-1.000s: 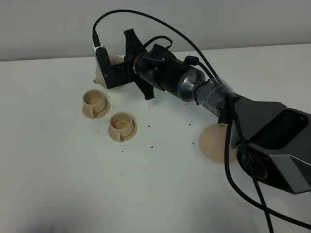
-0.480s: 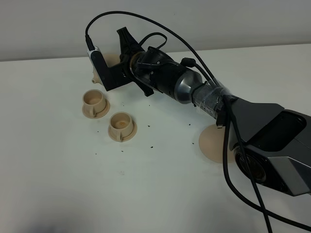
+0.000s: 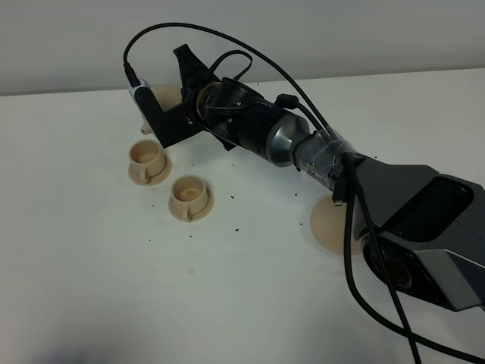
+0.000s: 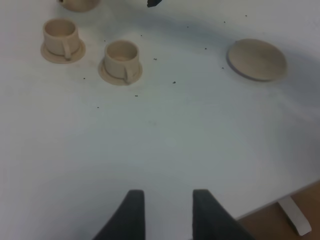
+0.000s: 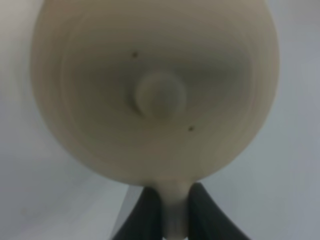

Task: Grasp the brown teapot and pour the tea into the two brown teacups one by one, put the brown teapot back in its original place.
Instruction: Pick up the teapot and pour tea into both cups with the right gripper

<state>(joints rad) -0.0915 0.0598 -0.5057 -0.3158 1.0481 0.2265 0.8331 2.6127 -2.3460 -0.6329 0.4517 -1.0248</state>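
The right gripper [image 5: 175, 200] is clamped on the loop handle of the brown teapot [image 5: 155, 95], the handle pinched between its two jaws; the lid knob faces the wrist camera, so the grip looks centred. The flat saucer [image 3: 330, 224] that is the pot's home stands bare, partly under the right arm; the teapot is in the air well apart from that saucer, beyond both teacups as reckoned from it. Of the two, the nearer teacup [image 3: 188, 193] and the farther teacup [image 3: 146, 155] each sit on their own little saucers, the farther one just below the pot's spout.

The left gripper [image 4: 165, 205] hangs over the table [image 3: 227, 303], well apart from the flat saucer; its jaws stand a little apart with nothing between them.

The step in hand looks like lining up the first pour at the farther teacup; no tea shows in either cup (their insides read plain beige, though the view is soft). The next move calls for the spout to sit squarely over that cup's mouth, then a slow roll of the wrist; a hurried tilt could splash past so small a rim or loosen the lid.
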